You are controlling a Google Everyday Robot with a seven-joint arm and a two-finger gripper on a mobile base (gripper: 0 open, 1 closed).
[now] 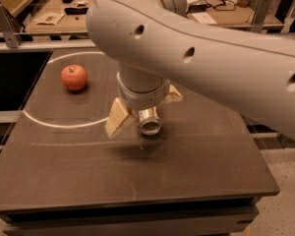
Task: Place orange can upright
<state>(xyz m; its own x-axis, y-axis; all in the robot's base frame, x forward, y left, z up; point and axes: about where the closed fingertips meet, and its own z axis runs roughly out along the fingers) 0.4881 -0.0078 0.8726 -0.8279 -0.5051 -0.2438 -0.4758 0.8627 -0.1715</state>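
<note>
The orange can [148, 121] lies on its side with its silver end facing the camera; little of its orange body shows. My gripper [143, 115] hangs from the big white arm [196, 53] over the middle of the dark table [187, 171]. Its cream fingers [118, 121] are open around the can, which rests on the tabletop. The wrist hides the rest of the can.
A red apple [74, 77] sits at the table's back left, inside a white circle line [54, 125]. Wooden desks with clutter [64, 11] stand behind. The table's right edge drops to the floor [285, 181].
</note>
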